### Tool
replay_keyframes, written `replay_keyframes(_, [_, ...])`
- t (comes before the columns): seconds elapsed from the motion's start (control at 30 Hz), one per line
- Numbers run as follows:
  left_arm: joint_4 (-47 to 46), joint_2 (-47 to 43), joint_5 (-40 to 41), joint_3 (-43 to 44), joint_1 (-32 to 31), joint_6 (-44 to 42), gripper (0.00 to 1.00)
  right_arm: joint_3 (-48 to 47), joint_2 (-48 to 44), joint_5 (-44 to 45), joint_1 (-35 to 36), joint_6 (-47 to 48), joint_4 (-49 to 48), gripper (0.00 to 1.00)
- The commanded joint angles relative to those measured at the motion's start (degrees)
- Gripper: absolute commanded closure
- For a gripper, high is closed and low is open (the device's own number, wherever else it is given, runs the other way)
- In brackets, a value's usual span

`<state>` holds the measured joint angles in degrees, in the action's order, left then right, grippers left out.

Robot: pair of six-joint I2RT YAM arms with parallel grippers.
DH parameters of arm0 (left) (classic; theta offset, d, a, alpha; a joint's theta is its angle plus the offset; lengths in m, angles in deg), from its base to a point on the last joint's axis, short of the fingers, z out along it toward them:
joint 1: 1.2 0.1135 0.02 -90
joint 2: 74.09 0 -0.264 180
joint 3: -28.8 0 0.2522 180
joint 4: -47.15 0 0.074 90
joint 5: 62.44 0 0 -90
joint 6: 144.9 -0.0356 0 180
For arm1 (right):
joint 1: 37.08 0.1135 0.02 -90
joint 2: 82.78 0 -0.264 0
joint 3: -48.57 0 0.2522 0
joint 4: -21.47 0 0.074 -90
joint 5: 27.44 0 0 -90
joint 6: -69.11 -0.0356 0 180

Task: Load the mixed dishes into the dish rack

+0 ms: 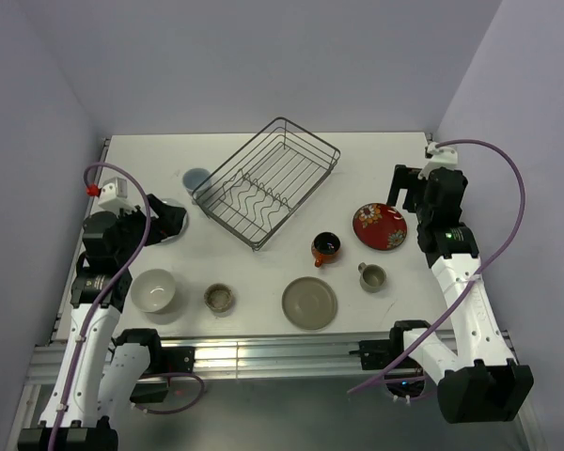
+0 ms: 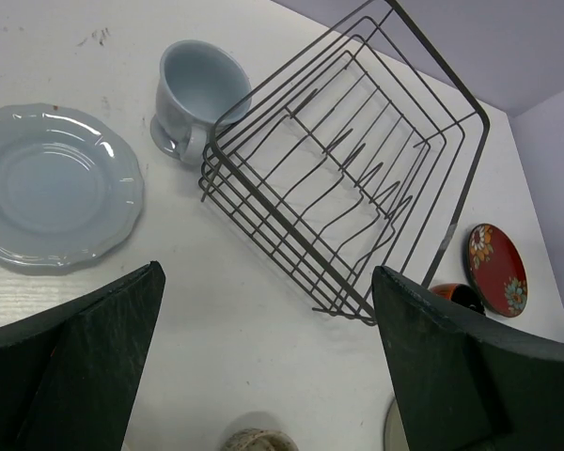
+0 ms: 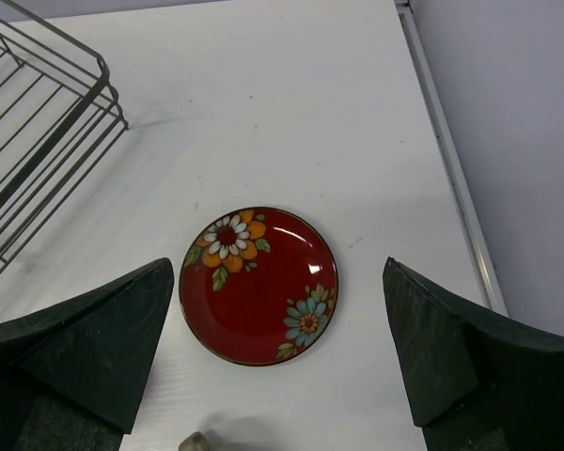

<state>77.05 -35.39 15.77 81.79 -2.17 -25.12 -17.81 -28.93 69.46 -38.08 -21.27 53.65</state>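
A white table is seen from above, with two robot arms at its near edge. A rectangular dark wire dish rack sits at centre back with nothing in it, its long axis running diagonally from near left to far right.

The right gripper hovers with its fingers spread wide and nothing between them. Its wrist camera shows a round red ceramic plate with painted flowers lying flat on the table directly below, centred between the two fingers. The rack is to that plate's left. The right arm is much the nearer arm, so a straight descent looks like the likely pick.

The left gripper is also wide open and holds nothing. It hangs beside a pale scalloped plate and a blue-grey cup that stands against the rack's left corner.
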Motion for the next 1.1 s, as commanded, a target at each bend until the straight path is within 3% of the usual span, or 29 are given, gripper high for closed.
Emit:
replay_keyframes(0.0, [0.3,0.1,-1.2,2.8,-0.2,1.4,0.01,0.5,-0.6,0.8,0.1,-1.0,-2.9,0.00])
replay_keyframes(0.2, [0.9,2.3,-1.9,4.4,-0.2,3.3,0.01,-1.6,-0.2,-7.1,0.1,10.0,-0.3,0.00])
replay_keyframes(0.23, [0.9,3.4,-2.3,4.9,-0.2,3.4,0.01,-2.0,0.0,-12.8,0.2,12.2,0.9,0.00])
replay_keyframes(0.43, [1.6,9.3,-3.0,7.9,0.2,5.4,0.01,-8.1,5.4,-25.5,2.4,26.2,14.0,0.00])
replay_keyframes(0.57, [2.6,15.9,-5.1,11.7,3.9,5.6,0.01,-10.1,9.7,-32.0,2.4,27.9,18.5,0.00])
replay_keyframes(0.8, [5.6,31.1,-6.3,23.0,5.8,3.2,0.11,-7.7,11.0,-47.3,2.4,26.8,15.3,0.00])
replay_keyframes(1.07, [6.0,49.6,-3.8,33.6,5.6,0.2,0.24,-8.2,13.7,-50.9,2.4,26.0,13.8,0.00])
